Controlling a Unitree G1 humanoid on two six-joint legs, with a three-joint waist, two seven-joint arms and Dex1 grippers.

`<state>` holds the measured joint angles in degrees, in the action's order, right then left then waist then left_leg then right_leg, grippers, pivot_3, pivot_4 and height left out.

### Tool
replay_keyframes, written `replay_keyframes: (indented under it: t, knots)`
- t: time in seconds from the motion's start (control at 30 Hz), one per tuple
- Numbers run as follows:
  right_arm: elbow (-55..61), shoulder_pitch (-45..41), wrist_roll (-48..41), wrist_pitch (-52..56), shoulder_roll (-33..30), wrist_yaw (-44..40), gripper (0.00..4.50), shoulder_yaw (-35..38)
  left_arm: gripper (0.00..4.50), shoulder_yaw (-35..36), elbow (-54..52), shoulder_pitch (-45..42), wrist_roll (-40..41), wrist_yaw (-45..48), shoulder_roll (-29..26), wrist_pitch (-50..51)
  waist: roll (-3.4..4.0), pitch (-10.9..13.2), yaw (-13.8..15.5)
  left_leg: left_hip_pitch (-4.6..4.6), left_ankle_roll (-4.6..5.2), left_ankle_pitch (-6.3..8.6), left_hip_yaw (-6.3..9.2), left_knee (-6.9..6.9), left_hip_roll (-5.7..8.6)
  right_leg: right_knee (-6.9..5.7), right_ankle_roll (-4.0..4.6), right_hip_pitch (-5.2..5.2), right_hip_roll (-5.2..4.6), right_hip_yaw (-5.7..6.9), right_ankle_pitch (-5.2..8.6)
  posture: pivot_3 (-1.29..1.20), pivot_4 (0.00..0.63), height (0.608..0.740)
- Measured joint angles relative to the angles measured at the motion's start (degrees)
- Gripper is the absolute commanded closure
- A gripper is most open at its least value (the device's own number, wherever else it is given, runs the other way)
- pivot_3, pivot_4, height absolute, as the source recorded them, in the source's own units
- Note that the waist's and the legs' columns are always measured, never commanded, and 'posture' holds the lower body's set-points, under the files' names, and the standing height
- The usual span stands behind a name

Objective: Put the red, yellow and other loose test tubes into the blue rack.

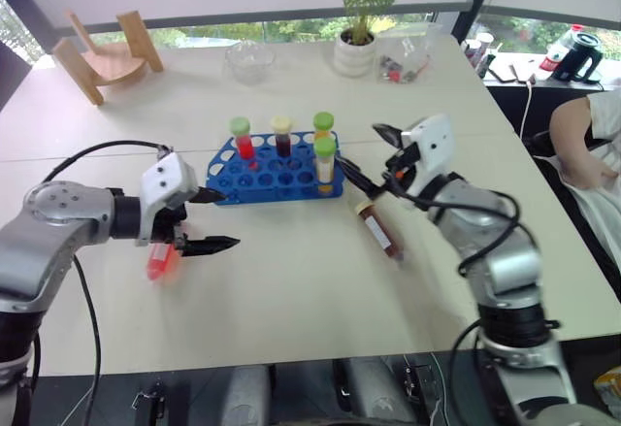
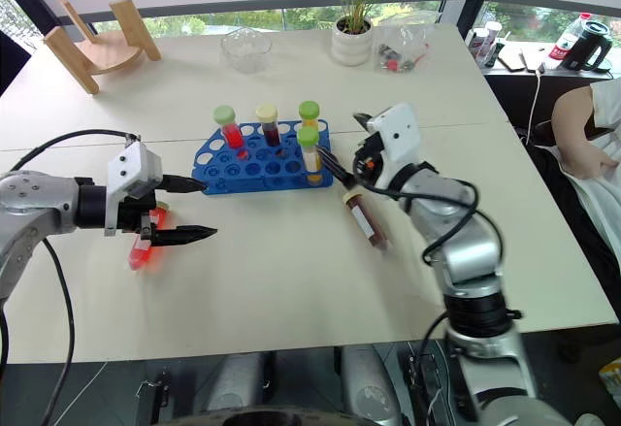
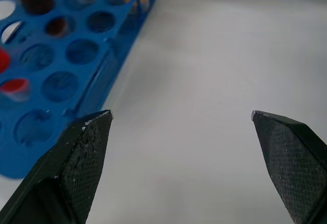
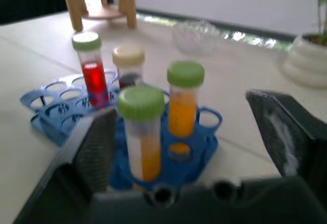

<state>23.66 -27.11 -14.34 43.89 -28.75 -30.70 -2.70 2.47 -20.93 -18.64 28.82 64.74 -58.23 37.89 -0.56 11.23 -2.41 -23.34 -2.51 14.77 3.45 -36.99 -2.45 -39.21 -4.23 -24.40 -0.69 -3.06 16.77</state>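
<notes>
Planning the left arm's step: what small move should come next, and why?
Probably draw the open, empty left gripper back and down onto the red test tube: it lies on the table beneath the wrist, behind the fingertips, outside the blue rack.

The blue rack (image 1: pixel 275 171) is bright blue, its top patterned with a grid of round holes. Standing in it are a red tube with green cap (image 1: pixel 242 139), a dark brown tube with cream cap (image 1: pixel 281 136), an orange tube with green cap (image 1: pixel 322 133) and a yellow tube with green cap (image 1: pixel 325 163). On the off-white tabletop (image 1: pixel 291 280) lie a brown cream-capped tube (image 1: pixel 379 230) and a red tube (image 1: pixel 160 260).
</notes>
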Motion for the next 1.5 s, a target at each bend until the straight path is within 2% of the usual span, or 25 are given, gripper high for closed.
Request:
replay_keyframes:
  t: [0.07,0.13,0.2,0.27,0.4,0.67,0.73,0.8,0.9,0.93,0.97,1.1,1.2,1.23,1.3,1.4,1.43,1.5]
  knots:
    - [1.14,-2.43,-3.39,12.61,-8.5,-4.47,0.08,-1.76,0.0,-1.85,-2.48,-0.31,-0.07,0.08,0.26,-0.06,0.05,0.03,-0.01,0.0,0.02,0.01,-0.01,-0.03,0.01,0.0,0.0,0.01,0.0,-0.02,0.0,0.0,0.15,0.74]
    - [0.75,-6.88,-6.76,23.38,-14.14,-8.34,0.08,-4.03,0.0,-4.08,-4.62,-1.08,-0.16,-0.56,2.28,0.07,0.07,0.04,-0.15,0.01,0.1,0.05,-0.03,-0.09,0.0,-0.01,0.0,0.02,0.03,-0.05,0.0,0.0,0.15,0.74]
    - [-0.04,-13.31,-11.45,33.83,-17.49,-12.86,0.08,-7.63,0.0,-7.06,-6.68,-1.81,-1.21,-1.67,4.17,-0.16,0.05,0.03,-0.33,0.05,0.23,0.11,-0.03,-0.08,-0.03,-0.01,0.01,0.02,0.11,-0.09,0.0,0.0,0.15,0.74]
    - [-1.75,-17.21,-14.19,40.31,-17.79,-14.83,0.08,-10.64,0.0,-9.09,-7.33,-1.71,-2.29,-3.02,5.51,-0.41,0.02,0.01,-0.26,0.05,0.35,0.17,0.01,-0.07,-0.05,-0.01,0.08,0.02,0.14,-0.07,0.04,0.0,0.15,0.74]
    - [-8.41,-20.09,-15.2,44.61,-17.1,-14.82,0.08,-15.63,0.0,-10.21,-7.87,-0.12,-3.33,-5.8,7.25,-0.39,0.03,0.02,-0.04,-0.04,0.35,0.17,-0.03,-0.09,-0.01,0.07,0.07,0.0,0.04,-0.05,0.05,0.0,0.15,0.74]
    - [-20.97,-26.28,-12.86,40.84,-14.84,-15.12,0.08,-24.52,0.0,-10.66,-8.88,2.62,-4.99,-9.85,8.58,0.25,-0.08,-0.05,-0.28,0.05,0.35,0.17,-0.03,-0.12,-0.02,0.06,0.05,0.05,0.07,-0.05,0.03,0.0,0.15,0.74]
    - [-23.7,-27.9,-11.31,38.39,-14.44,-15.5,0.61,-26.78,0.0,-10.65,-8.87,2.66,-5.48,-10.26,8.63,0.21,-0.14,-0.08,-0.24,0.11,0.34,0.17,-0.03,-0.14,-0.02,0.05,0.06,0.13,0.07,-0.05,0.03,0.0,0.15,0.74]
    - [-25.54,-29.08,-9.3,35.77,-14.61,-16.51,1.43,-29.36,0.0,-10.67,-8.86,2.87,-5.82,-10.57,8.8,0.12,-0.21,-0.13,-0.17,0.15,0.33,0.16,-0.03,-0.2,-0.02,0.05,0.05,0.21,0.06,-0.05,0.03,0.0,0.15,0.74]
    - [-26.44,-29.44,-7.29,32.66,-16.11,-19.59,3.13,-31.91,0.0,-10.68,-8.87,3.05,-6.09,-11.16,9.02,0.03,-0.29,-0.17,-0.12,0.15,0.33,0.16,-0.03,-0.19,-0.02,0.05,0.05,0.22,0.06,-0.04,0.03,0.0,0.15,0.74]
    - [-26.6,-29.44,-7.04,32.13,-16.25,-20.54,3.53,-32.05,0.0,-10.67,-8.86,3.12,-6.17,-11.39,9.1,0.03,-0.29,-0.17,-0.11,0.15,0.33,0.16,-0.02,-0.17,-0.02,0.05,0.05,0.22,0.07,-0.03,0.03,0.0,0.15,0.74]
    - [-26.65,-29.43,-6.73,31.68,-16.27,-21.31,3.66,-32.15,0.0,-10.57,-8.87,3.12,-6.09,-11.55,9.47,0.04,-0.3,-0.18,-0.1,0.15,0.33,0.17,0.01,-0.14,-0.03,0.05,0.06,0.22,0.07,0.0,0.04,0.0,0.15,0.74]
    - [-26.2,-27.81,-6.44,30.98,-16.17,-22.07,3.66,-30.04,0.0,-8.09,-8.76,2.95,-3.44,-11.76,10.76,0.36,-0.3,-0.18,-0.1,0.13,0.34,0.17,0.02,-0.1,-0.05,0.06,0.07,0.19,0.08,0.02,0.04,0.0,0.15,0.74]
    - [-20.08,-21.06,-7.39,24.48,-16.74,-23.51,3.66,-24.36,0.0,-3.6,-6.86,3.72,-2.01,-10.47,8.69,0.35,-0.29,-0.17,-0.09,0.08,0.34,0.17,0.05,-0.09,-0.06,0.06,0.07,0.13,0.09,0.05,0.05,0.0,0.15,0.74]
    - [-15.75,-17.72,-9.21,20.8,-16.17,-24.91,3.66,-21.56,0.0,-1.99,-5.74,4.56,-1.91,-9.83,7.43,0.33,-0.26,-0.15,-0.22,0.07,0.36,0.18,0.02,-0.03,-0.06,0.07,0.07,0.06,0.11,0.02,0.05,0.0,0.15,0.74]
    - [-6.62,-12.57,-15.07,15.34,-9.28,-25.11,3.66,-14.73,0.0,1.07,-2.12,5.45,-1.65,-8.6,5.65,0.35,-0.17,-0.1,-0.83,0.08,0.4,0.2,0.02,-0.01,-0.21,0.04,0.1,0.03,0.21,0.02,0.07,0.0,0.15,0.74]
    - [0.83,-10.13,-19.1,8.15,11.32,-12.96,3.66,-6.69,0.0,6.62,7.08,2.39,1.45,-7.32,6.23,0.15,-0.19,-0.11,-1.18,0.07,0.27,0.13,0.13,-0.04,-0.29,-0.14,0.15,-0.01,0.31,0.11,0.04,0.0,0.15,0.74]
    - [1.45,-9.28,-17.79,3.81,16.22,-8.73,3.66,-6.8,0.0,8.12,10.03,1.44,1.59,-7.16,5.91,-0.3,-0.2,-0.12,-1.17,0.07,0.23,0.11,0.12,-0.05,-0.28,-0.14,0.16,0.0,0.29,0.12,0.03,0.0,0.15,0.74]
    - [-1.46,-7.47,-10.37,-6.04,22.09,-1.05,3.66,-9.25,0.0,8.85,13.87,0.76,1.03,-6.32,4.04,-1.1,-0.29,-0.17,-0.81,0.07,0.11,0.05,0.08,-0.06,-0.15,-0.11,0.14,0.04,0.12,0.14,0.02,0.0,0.15,0.74]
